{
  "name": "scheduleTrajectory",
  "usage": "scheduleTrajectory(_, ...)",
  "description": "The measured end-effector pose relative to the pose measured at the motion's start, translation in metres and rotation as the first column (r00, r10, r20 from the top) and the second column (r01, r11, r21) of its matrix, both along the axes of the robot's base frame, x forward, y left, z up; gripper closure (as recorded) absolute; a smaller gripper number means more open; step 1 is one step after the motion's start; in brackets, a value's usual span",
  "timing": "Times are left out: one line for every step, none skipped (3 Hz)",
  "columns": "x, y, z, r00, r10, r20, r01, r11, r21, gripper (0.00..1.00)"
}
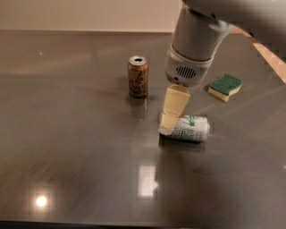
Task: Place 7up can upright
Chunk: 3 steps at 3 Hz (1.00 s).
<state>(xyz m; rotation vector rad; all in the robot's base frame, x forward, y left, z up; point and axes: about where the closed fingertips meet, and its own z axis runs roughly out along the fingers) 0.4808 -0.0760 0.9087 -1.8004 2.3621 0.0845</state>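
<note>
Glare sits nearest to us: a bright square patch (147, 181) and a small round spot (41, 201) reflect off the dark grey worktop (67, 147), close to its front edge.

Further in, a little right of the middle, we find the 7up can (190, 129) lying on its side, its length running roughly parallel to the front edge. It is silver-white with green print, and its shadowy reflection shows on the surface just in front of it.

At the can's left end is the gripper (170, 121). Its cream-coloured end comes down at a slant from above and overlaps that end of the can. Whether it is clenched, released or grasping the can we cannot tell, and we cannot say for certain that it touches the can.

Above it the pale grey arm (192, 49) rises towards the top right corner of the view, with a small vented grille on its lower housing.

Beyond, towards the far edge, a brown-orange can (138, 77) stands upright with its open top showing, well apart from the 7up can. A green and yellow sponge (225, 87) lies flat nearer the right edge.

Past the far edge we see a plain pale wall (89, 13).
</note>
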Motion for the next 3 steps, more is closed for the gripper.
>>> scheduleTrajectory(0.008,0.006,-0.024,0.9992,-0.013,-0.038,0.012,0.999,-0.041,0.00)
scheduleTrajectory(0.008,0.004,-0.041,0.9984,-0.024,-0.051,0.020,0.997,-0.075,0.00)
scheduleTrajectory(0.000,-0.003,-0.053,0.9984,-0.025,-0.051,0.021,0.996,-0.087,0.00)
